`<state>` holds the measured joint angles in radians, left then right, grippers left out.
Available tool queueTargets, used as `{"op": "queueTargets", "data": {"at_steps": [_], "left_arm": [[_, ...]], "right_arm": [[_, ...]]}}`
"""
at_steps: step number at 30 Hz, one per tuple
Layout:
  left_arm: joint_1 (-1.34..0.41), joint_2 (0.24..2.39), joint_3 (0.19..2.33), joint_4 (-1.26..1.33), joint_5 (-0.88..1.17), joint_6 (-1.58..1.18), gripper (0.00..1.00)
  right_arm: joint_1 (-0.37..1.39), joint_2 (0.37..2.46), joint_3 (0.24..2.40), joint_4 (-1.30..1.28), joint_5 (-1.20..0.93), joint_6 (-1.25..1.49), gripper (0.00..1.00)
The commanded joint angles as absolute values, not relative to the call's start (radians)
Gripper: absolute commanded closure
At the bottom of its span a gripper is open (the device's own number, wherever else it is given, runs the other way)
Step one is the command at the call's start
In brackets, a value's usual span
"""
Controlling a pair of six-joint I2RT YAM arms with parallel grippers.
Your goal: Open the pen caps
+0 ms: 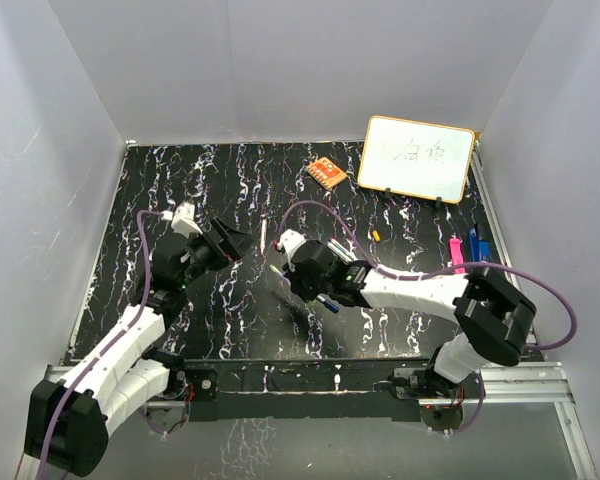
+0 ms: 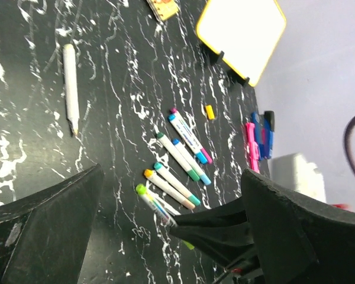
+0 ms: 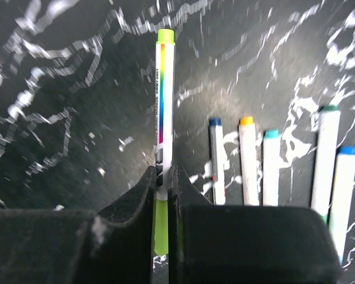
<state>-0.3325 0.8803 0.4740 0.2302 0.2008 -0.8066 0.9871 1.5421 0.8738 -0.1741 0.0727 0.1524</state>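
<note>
My right gripper is shut on a white marker with a green end. The marker's light green cap sits between the fingers, behind the grip point. In the top view this gripper is near the table's middle. The left wrist view shows the held marker just above the table. My left gripper is open and empty, a little left of the marker, with its fingers wide apart. Several capped markers lie side by side, also seen in the right wrist view. A loose yellow cap lies farther back.
A capless white marker lies apart on the left. An orange patterned block and a small whiteboard stand at the back. Pink and blue pieces lie near the right edge. White walls enclose the table.
</note>
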Motion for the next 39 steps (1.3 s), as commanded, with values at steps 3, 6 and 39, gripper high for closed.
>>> {"op": "queueTargets", "data": {"at_steps": [3, 6, 39], "left_arm": [[-0.336, 0.904, 0.379, 0.521, 0.345, -0.924, 0.02], [-0.338, 0.914, 0.358, 0.571, 0.366, -0.954, 0.02], [-0.423, 1.047, 0.312, 0.837, 0.333, -1.074, 0.44]], "right_arm": [[0.982, 1.463, 0.990, -0.069, 0.094, 0.211, 1.00], [0.980, 1.450, 1.006, -0.063, 0.107, 0.234, 1.00], [0.979, 1.416, 1.059, 0.043, 0.104, 0.294, 1.00]]}}
